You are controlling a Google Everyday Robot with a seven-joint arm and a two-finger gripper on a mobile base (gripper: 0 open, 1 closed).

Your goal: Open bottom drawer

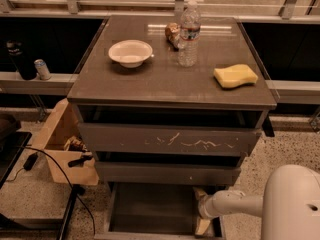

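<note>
The bottom drawer (150, 209) is the lowest of three grey drawers in the cabinet and stands pulled far out toward me, its grey inside showing. Its front edge runs along the bottom of the view. My gripper (202, 211) reaches in from the white arm at the lower right, at the drawer's right side below the middle drawer front (165, 173). Its fingers point down along the drawer's right wall. The top drawer front (170, 140) with white scratches stays closed above.
On the cabinet top (165, 84) stand a white bowl (131, 52), a water bottle (189, 34), a small brown object (173, 33) and a yellow sponge (235, 75). A cardboard box (62, 144) and cables lie at the left. My white base (292, 204) is at the lower right.
</note>
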